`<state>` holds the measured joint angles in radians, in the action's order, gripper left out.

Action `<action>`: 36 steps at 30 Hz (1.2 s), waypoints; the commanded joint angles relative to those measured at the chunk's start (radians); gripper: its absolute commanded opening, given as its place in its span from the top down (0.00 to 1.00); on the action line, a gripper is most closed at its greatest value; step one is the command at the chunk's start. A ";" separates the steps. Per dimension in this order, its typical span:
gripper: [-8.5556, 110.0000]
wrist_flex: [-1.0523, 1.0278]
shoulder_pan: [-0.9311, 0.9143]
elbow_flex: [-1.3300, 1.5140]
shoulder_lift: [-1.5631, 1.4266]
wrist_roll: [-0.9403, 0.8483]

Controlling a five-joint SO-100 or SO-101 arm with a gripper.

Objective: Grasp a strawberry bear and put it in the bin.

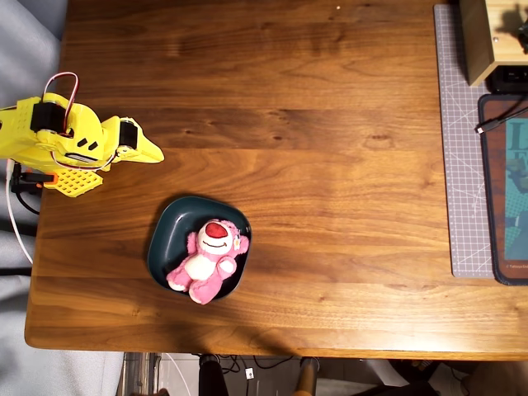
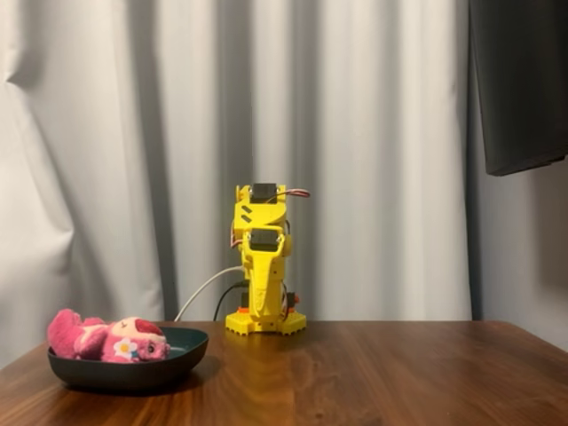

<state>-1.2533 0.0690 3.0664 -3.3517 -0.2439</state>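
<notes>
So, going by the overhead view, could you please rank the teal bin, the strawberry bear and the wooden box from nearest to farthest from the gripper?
Measured from the gripper, at the view's left with its jaws closed:
1. The bin, just below and slightly right.
2. The strawberry bear, lying in the bin toward its lower right side.
3. The wooden box, far off at the top right corner.

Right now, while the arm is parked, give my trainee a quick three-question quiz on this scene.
1. True or false: the strawberry bear lies in the bin.
2. In the overhead view, the gripper is: A) over the bin, B) near the arm's base, clear of the bin, C) by the wooden box.
3. Fill in: the bear's legs overhang the bin's ___ in the overhead view.

Key: 1 true; 2 B; 3 rim.
</notes>
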 commanded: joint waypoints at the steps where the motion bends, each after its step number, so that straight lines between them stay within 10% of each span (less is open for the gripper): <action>1: 0.93 -0.005 -0.008 -0.003 -0.031 0.006; 36: 0.93 0.005 -0.002 -0.003 -0.031 0.040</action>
<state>-1.2548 0.0690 3.0664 -3.3517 -0.2117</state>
